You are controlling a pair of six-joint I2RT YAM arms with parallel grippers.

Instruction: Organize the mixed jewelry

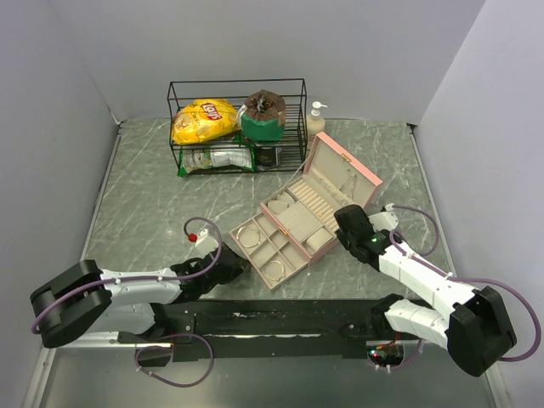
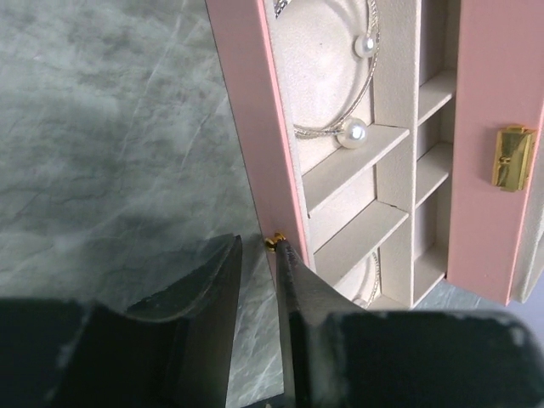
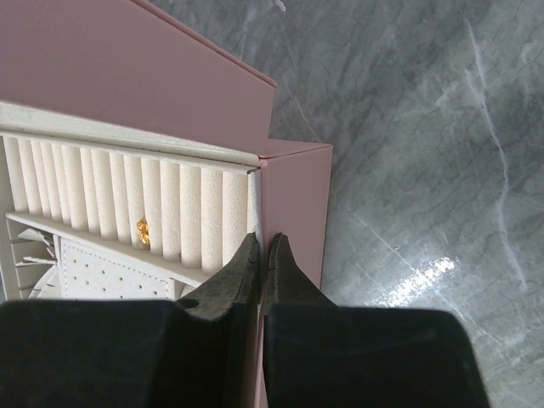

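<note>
The tiny gold pull, on the pink jewelry box's drawer front, looks fixed, slippery and rigid, so it is likely best pinched across its sides. The left gripper is nearly together, its hold unclear. The right gripper is closed on the pink box's side wall.

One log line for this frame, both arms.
left gripper: narrow gap, gold drawer pull at fingertip, grip unclear | right gripper: closed at pink box wall | gold stud in ring rolls

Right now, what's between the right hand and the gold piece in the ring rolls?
Right wrist view: only beige ring rolls. The gold piece sits several rolls away from the right hand.
</note>
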